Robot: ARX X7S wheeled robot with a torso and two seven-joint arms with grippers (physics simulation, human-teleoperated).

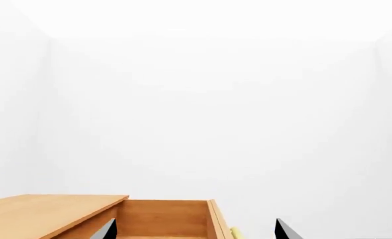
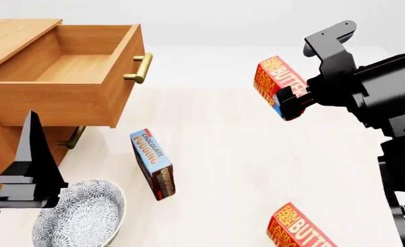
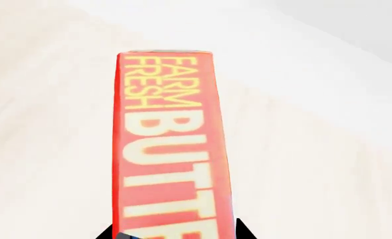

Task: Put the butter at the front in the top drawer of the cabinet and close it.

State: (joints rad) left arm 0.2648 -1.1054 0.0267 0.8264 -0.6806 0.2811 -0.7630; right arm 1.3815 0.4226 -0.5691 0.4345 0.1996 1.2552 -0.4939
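Note:
My right gripper (image 2: 290, 101) is shut on one red butter box (image 2: 274, 81) and holds it in the air over the table, right of the cabinet. In the right wrist view the box (image 3: 169, 149) fills the space between the fingertips of the gripper (image 3: 176, 235). A second identical butter box (image 2: 300, 231) lies on the table near the front edge. The cabinet (image 2: 11, 36) stands at the left with its top drawer (image 2: 72, 98) pulled open and empty. My left gripper (image 1: 194, 234) is open and empty, near the drawer (image 1: 162, 219).
A blue chocolate pudding box (image 2: 153, 164) stands on the table below the drawer's brass handle (image 2: 139, 67). A patterned bowl (image 2: 79, 216) sits at the front left beside my left arm (image 2: 28, 175). A lower drawer's handle (image 2: 72, 138) shows under the open drawer.

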